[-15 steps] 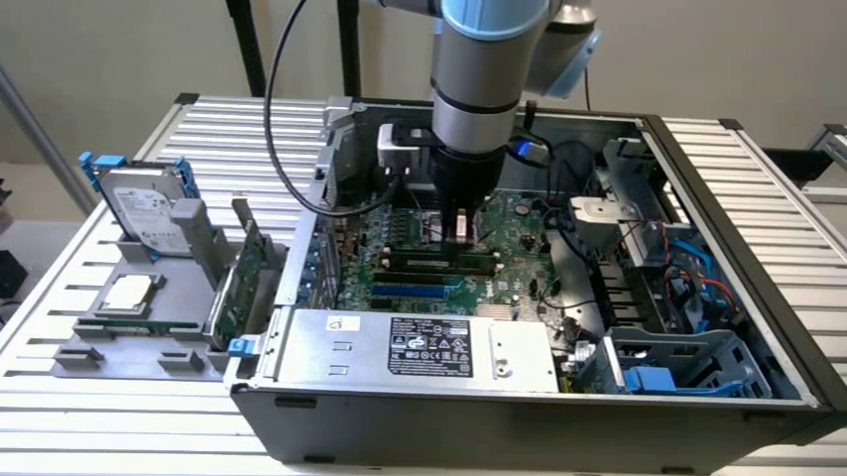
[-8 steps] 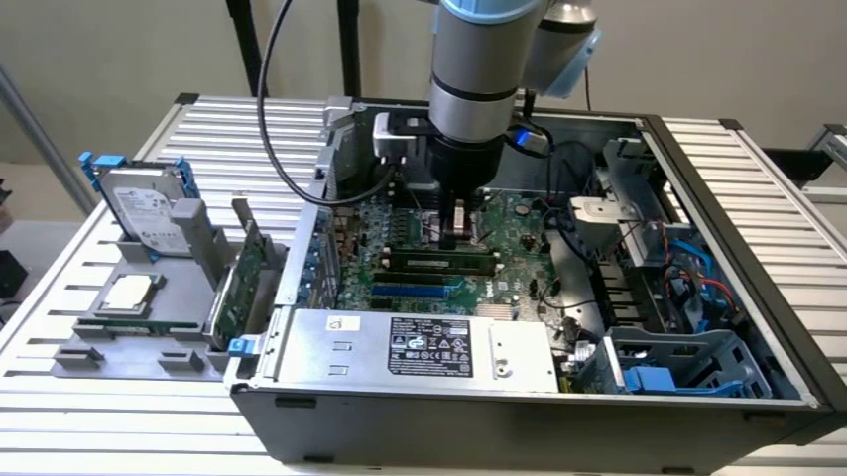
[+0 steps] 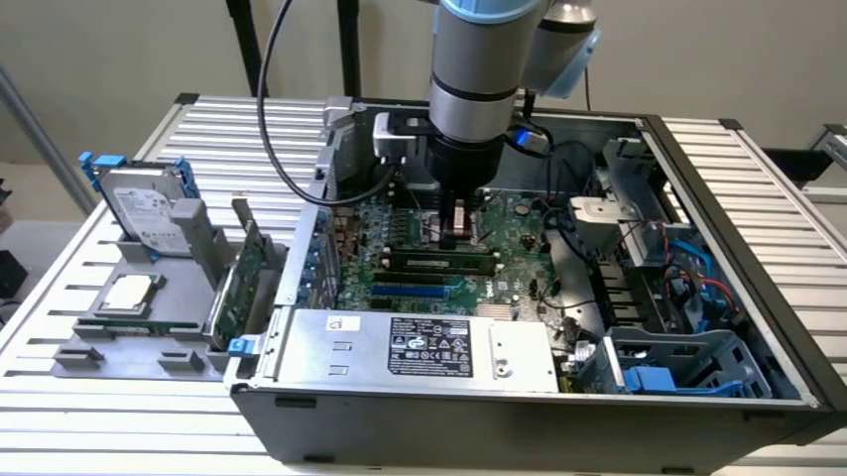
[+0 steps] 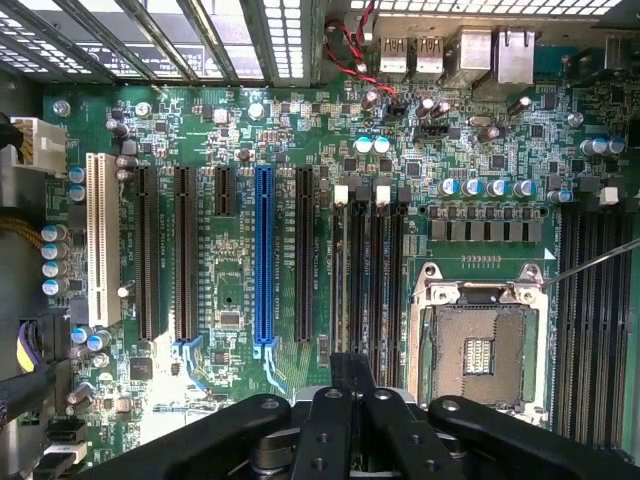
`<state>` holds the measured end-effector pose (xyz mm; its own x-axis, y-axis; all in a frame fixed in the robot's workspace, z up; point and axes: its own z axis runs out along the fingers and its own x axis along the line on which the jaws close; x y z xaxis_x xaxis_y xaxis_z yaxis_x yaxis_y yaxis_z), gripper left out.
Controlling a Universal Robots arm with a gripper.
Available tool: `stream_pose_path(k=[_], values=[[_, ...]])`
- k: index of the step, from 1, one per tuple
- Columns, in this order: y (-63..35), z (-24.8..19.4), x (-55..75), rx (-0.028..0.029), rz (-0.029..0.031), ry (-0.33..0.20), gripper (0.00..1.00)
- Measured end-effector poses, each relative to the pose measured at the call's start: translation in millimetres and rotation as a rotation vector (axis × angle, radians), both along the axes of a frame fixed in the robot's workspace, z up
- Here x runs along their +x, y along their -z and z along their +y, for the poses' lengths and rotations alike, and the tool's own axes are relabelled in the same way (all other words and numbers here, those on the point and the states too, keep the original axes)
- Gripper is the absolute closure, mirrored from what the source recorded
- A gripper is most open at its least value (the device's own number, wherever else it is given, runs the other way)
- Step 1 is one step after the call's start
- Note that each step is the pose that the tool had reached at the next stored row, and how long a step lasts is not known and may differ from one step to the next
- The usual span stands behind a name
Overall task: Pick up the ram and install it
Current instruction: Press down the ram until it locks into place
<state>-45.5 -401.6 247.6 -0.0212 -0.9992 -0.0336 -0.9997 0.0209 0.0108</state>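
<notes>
Arm: grey Universal Robots arm reaching down into the open computer case [image 3: 741,327].
Gripper [image 3: 457,226]: low over the motherboard [image 3: 510,223], near the middle of the board; black linkage seen in the wrist view [image 4: 350,395].
Pincer state: drawn together; cannot tell whether anything is held.
Ram [image 3: 443,263]: long dark stick with a pale label, lying along the black slots, just beside the gripper and near the blue slot [image 3: 417,291].
Processor socket [image 4: 480,345]: open, beside the memory slots [image 4: 370,260].
Outside the case: hard drive [image 3: 139,213], processor chip [image 3: 129,291] and green expansion card [image 3: 238,283] on a grey rack at the exterior view's left.
</notes>
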Motion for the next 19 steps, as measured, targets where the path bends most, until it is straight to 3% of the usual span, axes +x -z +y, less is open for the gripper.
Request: stream_pose_path(k=[8, 19], values=[[2.2, 0.0, -0.4, -0.0001, 0.0000, 0.000, 1.00], [19.2, -0.1, -0.7, -0.0017, -0.0013, 0.000, 1.00]])
